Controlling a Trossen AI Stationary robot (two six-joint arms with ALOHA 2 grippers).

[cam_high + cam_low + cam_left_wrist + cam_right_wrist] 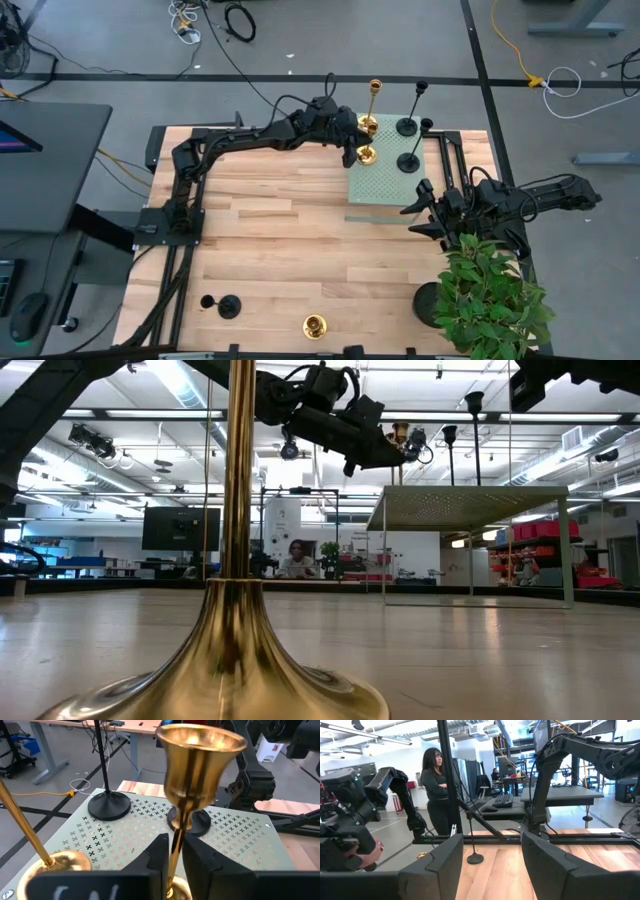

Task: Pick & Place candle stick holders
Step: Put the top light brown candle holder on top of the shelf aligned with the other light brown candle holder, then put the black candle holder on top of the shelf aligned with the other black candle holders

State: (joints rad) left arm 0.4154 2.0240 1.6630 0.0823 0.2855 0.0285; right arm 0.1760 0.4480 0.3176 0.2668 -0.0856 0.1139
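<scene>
A pale perforated platform (385,185) stands at the table's far right. On it stand a tall gold candlestick (370,122) and two black ones (407,127) (409,160). My left gripper (355,150) is over the platform's left part, shut on a shorter gold candlestick (200,755). My right gripper (415,207) is open and empty by the platform's near right corner. A third gold candlestick (315,325) stands on its base at the near edge, and a third black one (228,307) stands at the near left. My left gripper pinches the gold candlestick's thin stem (176,851) between its two fingers, high up, just below the cup. The fingers come slanting from the table's left and lie across the stem. The candlestick is upright with its cup up. The base rests on the platform.
A potted green plant (490,300) in a black pot (430,300) stands at the near right, close to my right arm. A thin dark upright rod (447,775) shows close before my right gripper. Bare wood (270,250) spans the table's middle. A person (434,790) stands beyond the table.
</scene>
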